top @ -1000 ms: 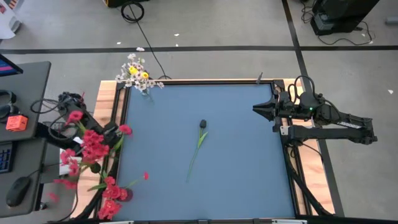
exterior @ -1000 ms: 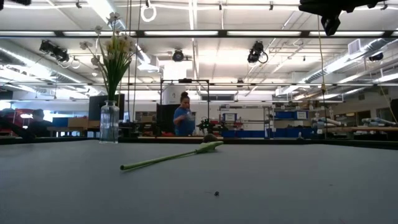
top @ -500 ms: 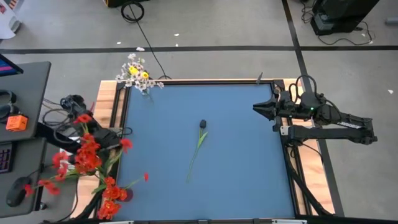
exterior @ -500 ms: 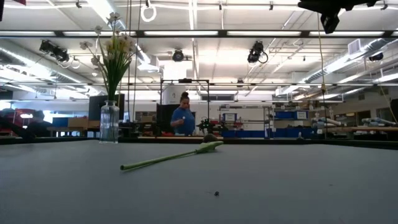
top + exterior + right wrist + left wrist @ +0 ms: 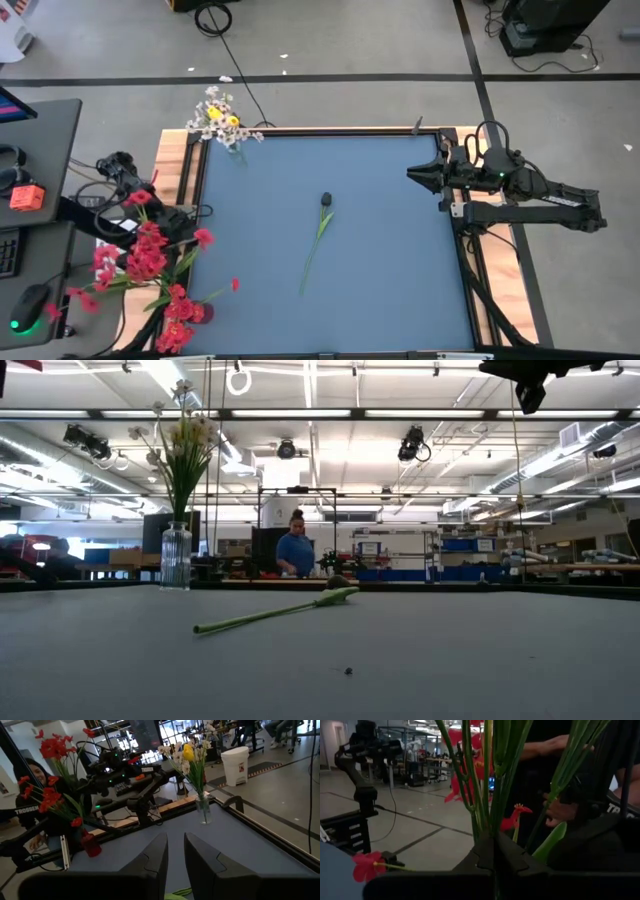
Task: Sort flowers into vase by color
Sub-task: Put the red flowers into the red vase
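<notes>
A bunch of long green-stemmed artificial sprigs with red blossom clusters (image 5: 140,255) is held off the left edge of the blue-topped desk (image 5: 400,260), its blooms spreading over the wooden border and the floor beside it. The left gripper (image 5: 165,228) has its jaws clenched on the stems of this bunch; in the left wrist view the green stems (image 5: 487,780) rise straight out from between the closed dark fingers (image 5: 480,857), with red petals above and one red bloom off to the side.

Near the desk's front left corner, a small red vase (image 5: 195,312) already carries more red blossoms (image 5: 178,318), and one of them reaches out on its stem over the blue surface. At the far left corner stands a clear ribbed glass vase (image 5: 176,556) filled with small white blossom clusters and yellow tulip-like buds (image 5: 220,118).

One single flower remains lying flat near the middle of the desk: a green-stemmed sprig with a dark, near-black bud (image 5: 318,232), the bud end pointing toward the far side, well apart from both vases and both arms.

The right gripper (image 5: 412,174) waits high at the right edge of the desk, jaws a little apart and holding nothing, pointed across toward the left side.

A person in a blue top (image 5: 296,549) stands in the room far behind the desk, and another person's hand (image 5: 560,810) shows close behind the held stems.
</notes>
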`<control>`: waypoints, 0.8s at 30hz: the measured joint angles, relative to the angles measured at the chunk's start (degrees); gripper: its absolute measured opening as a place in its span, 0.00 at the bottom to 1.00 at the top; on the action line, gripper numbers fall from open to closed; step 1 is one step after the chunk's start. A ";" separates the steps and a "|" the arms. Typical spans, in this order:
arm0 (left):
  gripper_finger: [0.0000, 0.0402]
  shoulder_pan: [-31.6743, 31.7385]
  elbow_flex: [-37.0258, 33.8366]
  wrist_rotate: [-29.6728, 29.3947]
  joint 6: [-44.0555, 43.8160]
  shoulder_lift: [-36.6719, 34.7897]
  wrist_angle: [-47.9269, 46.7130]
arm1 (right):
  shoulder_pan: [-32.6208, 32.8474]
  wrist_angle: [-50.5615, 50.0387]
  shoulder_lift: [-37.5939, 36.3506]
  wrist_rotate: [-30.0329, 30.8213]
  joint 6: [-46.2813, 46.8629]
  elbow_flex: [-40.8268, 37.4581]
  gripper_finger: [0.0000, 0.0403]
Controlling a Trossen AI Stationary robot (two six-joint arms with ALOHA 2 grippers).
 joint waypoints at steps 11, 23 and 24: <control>0.01 -0.04 0.00 4.25 0.02 6.54 6.98 | 0.00 -0.01 0.00 0.00 -0.01 0.00 0.18; 0.01 -0.04 0.00 5.90 0.50 10.81 10.18 | -0.02 0.01 0.00 -0.01 -0.02 0.00 0.18; 0.01 -0.04 -0.01 5.89 0.50 10.81 10.19 | 0.00 0.01 0.00 0.01 -0.02 0.00 0.18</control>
